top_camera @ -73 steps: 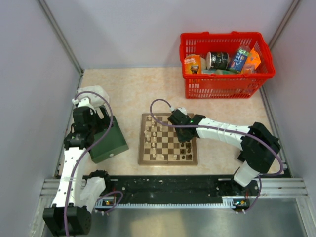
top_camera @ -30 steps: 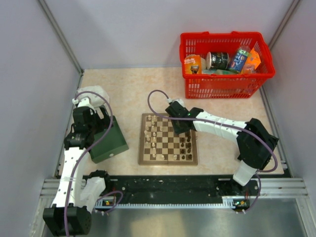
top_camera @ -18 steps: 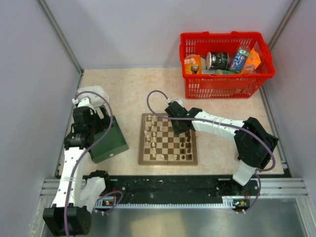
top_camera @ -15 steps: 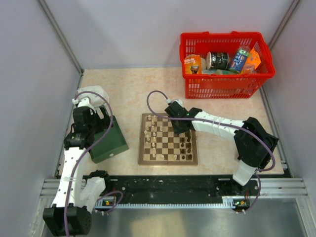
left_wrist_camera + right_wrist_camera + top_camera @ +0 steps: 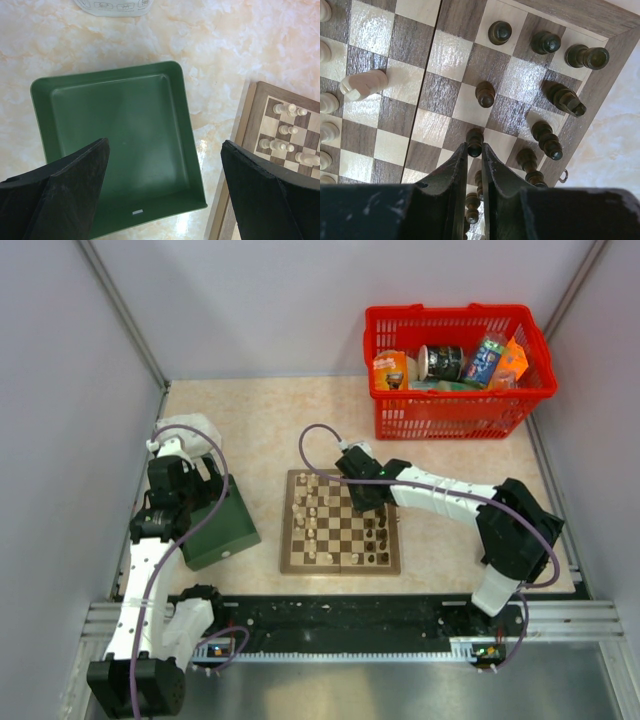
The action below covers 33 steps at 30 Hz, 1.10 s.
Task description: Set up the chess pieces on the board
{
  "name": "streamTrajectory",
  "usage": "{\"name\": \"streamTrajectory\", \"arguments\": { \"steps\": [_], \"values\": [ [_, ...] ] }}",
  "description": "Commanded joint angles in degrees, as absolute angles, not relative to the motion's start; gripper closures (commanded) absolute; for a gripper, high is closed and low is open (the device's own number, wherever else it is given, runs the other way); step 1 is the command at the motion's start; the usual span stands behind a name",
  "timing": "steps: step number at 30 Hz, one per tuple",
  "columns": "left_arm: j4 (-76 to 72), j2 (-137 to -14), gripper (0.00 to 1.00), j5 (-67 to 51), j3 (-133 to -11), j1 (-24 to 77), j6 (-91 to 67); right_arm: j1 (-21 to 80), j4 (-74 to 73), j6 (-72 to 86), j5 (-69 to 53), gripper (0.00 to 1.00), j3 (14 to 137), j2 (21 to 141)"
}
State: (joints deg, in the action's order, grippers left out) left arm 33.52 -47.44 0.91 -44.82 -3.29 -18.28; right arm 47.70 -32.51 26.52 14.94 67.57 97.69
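The board (image 5: pixel 290 565) lies in the middle of the table, cream-white chess pieces (image 5: pixel 310 515) along its left side and dark chess pieces (image 5: pixel 380 538) along its right. My right gripper (image 5: pixel 474 148) is over the board's far right part, shut on the head of an upright dark pawn (image 5: pixel 474 140). More dark pieces (image 5: pixel 551 139) stand near the right border, and one cream piece (image 5: pixel 364 84) stands upright. My left gripper (image 5: pixel 165 190) hangs wide open above the dark green box (image 5: pixel 115 130), holding nothing.
A red basket (image 5: pixel 455 412) of groceries stands at the back right. The dark green box (image 5: pixel 225 535) sits just left of the board (image 5: pixel 250 125). A white object (image 5: pixel 200 430) is at the back left.
The right gripper's jaws have closed on the dark pawn, and that arm shifted slightly over the board. The left arm has not moved.
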Motion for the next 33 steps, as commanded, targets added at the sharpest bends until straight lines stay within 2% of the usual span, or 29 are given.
{"name": "streamTrajectory", "arguments": {
  "steps": [1,33],
  "values": [
    [31.99,-47.64,0.01,1.05,-45.53,-3.34,-18.11,46.85,-32.52,26.72,15.91,0.85,66.01,93.69],
    [32.08,-47.46,0.01,0.62,-45.44,-3.34,-18.46,46.32,-33.05,27.51,15.73,0.84,63.55,91.84]
  ]
}}
